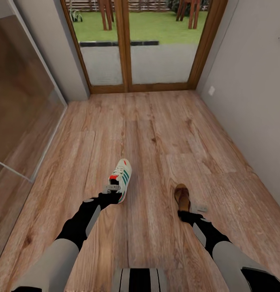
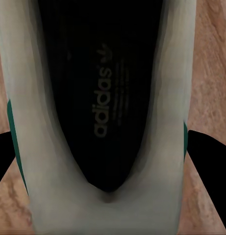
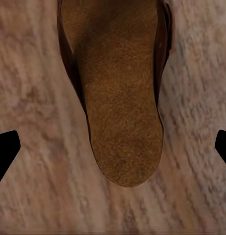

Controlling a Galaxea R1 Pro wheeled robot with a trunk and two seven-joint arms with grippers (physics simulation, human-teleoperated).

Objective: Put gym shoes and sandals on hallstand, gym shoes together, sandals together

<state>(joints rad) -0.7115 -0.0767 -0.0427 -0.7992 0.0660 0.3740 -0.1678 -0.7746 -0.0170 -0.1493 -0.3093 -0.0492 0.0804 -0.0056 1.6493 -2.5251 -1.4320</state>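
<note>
Reaching down at about 11 o'clock from the robot's base, the left gripper [image 1: 112,190] sits over the heel of one gym shoe [image 1: 122,178], which it holds up off the corridor floor [image 1: 156,129] with its toe toward 12 o'clock. In the left wrist view its fingertips [image 2: 206,152] stand either side of the shoe's heel [image 2: 108,205], closed on it and, as far as I can judge, clamped. At about 1 o'clock the right gripper [image 1: 187,215] hovers at the heel of one sandal [image 1: 182,197]; its fingertips [image 3: 5,147] are wide, well clear of the footbed [image 3: 122,122]. Only the gym shoe looks lifted yet, so I judge the task barely begun.
</note>
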